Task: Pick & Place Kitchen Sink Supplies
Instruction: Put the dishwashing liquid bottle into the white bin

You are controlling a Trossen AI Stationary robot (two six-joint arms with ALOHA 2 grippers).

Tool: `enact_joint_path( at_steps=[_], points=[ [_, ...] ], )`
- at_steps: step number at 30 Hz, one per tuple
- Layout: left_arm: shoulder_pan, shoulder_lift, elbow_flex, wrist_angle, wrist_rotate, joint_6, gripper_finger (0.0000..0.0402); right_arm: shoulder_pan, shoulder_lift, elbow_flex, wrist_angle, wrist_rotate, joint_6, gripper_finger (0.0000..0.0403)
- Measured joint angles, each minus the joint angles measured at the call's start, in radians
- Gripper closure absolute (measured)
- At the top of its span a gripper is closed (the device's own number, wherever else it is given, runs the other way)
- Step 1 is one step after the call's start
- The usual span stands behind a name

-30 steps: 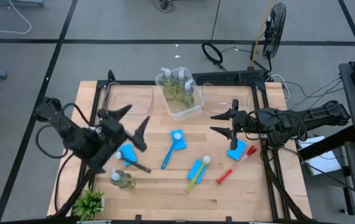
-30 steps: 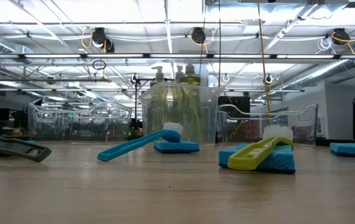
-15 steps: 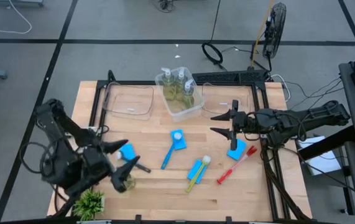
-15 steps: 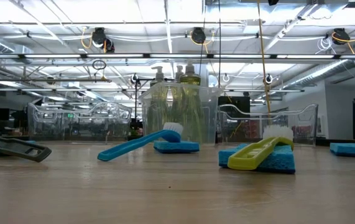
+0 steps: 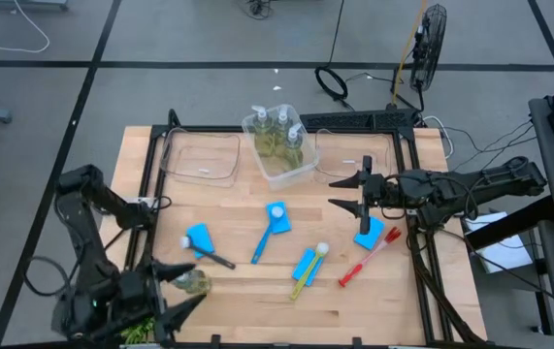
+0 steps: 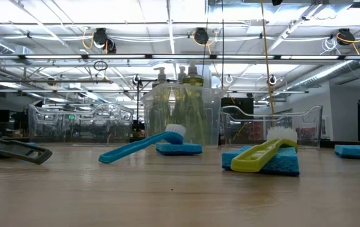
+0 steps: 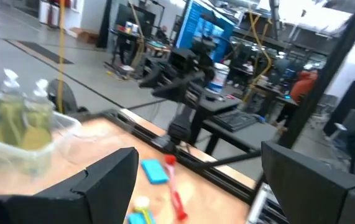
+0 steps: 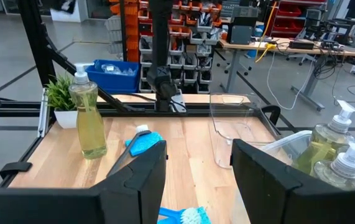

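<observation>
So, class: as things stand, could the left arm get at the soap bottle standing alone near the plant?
Probably yes. The left gripper is open well above that soap bottle, and nothing lies between them; the black brush sits just beyond it.

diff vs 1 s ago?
Left hand swung from over the blue sponge back toward the table's near-left corner, ending high above the table, open and empty; nothing grasped or released. Right hand, all supplies and the bins stayed put.
</observation>
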Motion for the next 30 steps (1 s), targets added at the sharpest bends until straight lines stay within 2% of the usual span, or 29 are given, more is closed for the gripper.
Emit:
enact_joint_path(
  at_steps=[6, 13, 17, 19, 24, 27, 30],
  points=[
    [-0.035, 0.109, 0.000, -0.002, 0.000, -0.243, 0.0066, 0.000, 0.000, 0.000, 0.000, 0.000, 0.000, 0.0232],
    [-0.055, 0.246, 0.000, 0.000, 0.012, -0.683, 0.0066, 0.000, 0.000, 0.000, -0.001, -0.002, 0.026, 0.0232],
    [-0.063, 0.294, 0.000, 0.001, 0.165, -0.811, 0.0066, 0.000, 0.000, 0.000, -0.005, -0.002, 0.022, 0.0232],
    [-0.064, 0.306, 0.000, 0.013, 0.198, -0.854, 0.0066, 0.000, 0.000, 0.000, -0.005, -0.002, 0.013, 0.0232],
    [-0.056, 0.291, 0.000, 0.012, 0.184, -0.794, 0.0066, 0.000, 0.000, 0.000, -0.012, -0.003, 0.000, 0.0232],
    [-0.040, 0.247, 0.000, 0.013, 0.173, -0.661, 0.0066, 0.000, 0.000, 0.000, -0.024, -0.003, 0.000, 0.0232],
    [-0.012, 0.186, 0.000, -0.003, 0.210, -0.515, 0.0066, 0.000, 0.000, 0.000, -0.037, -0.003, 0.000, 0.0232]
  ],
)
